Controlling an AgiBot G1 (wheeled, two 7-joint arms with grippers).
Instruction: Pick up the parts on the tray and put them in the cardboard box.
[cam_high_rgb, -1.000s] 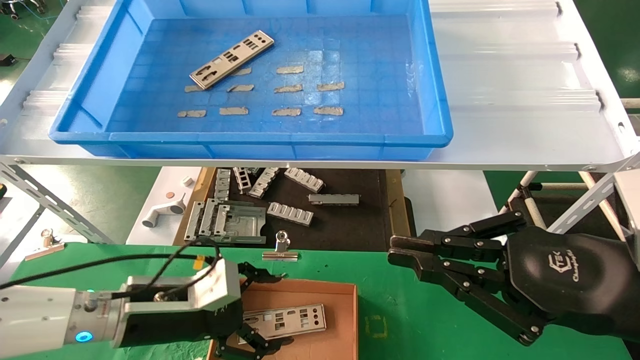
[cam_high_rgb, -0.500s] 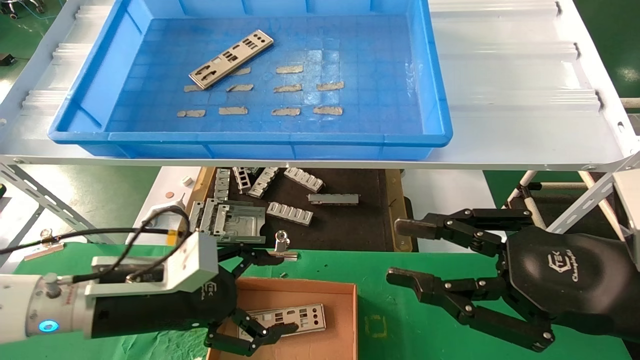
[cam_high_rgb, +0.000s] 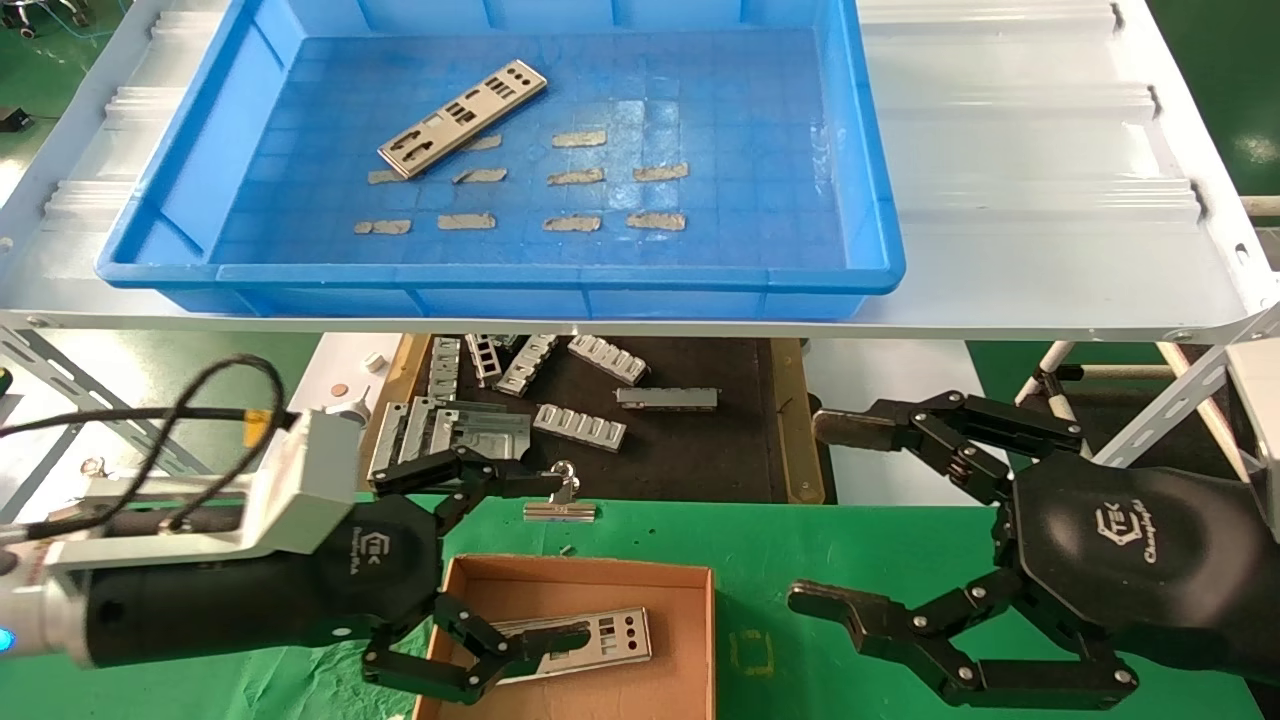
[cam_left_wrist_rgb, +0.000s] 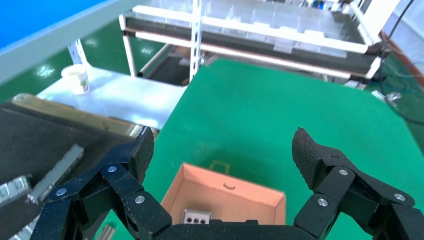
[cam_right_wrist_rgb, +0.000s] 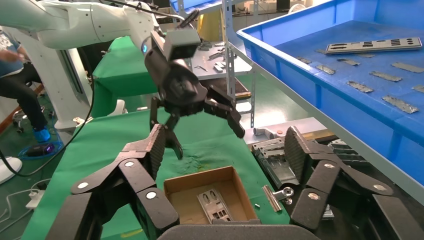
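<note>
My left gripper (cam_high_rgb: 520, 560) spread wide above cardboard box (cam_high_rgb: 690, 660), near left on green surface (cam_high_rgb: 760, 560); one plate (cam_high_rgb: 590, 638) lies inside, released. Second plate (cam_high_rgb: 463, 118) waits in far blue tray (cam_high_rgb: 500, 275). My right gripper (cam_high_rgb: 830, 515) also spread, empty.

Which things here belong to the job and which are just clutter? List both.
Job:
- plate in tray
- plate in box
- blue tray
- cardboard box

Clutter:
- tape strips
- grey ribbed brackets
- binder clip
</note>
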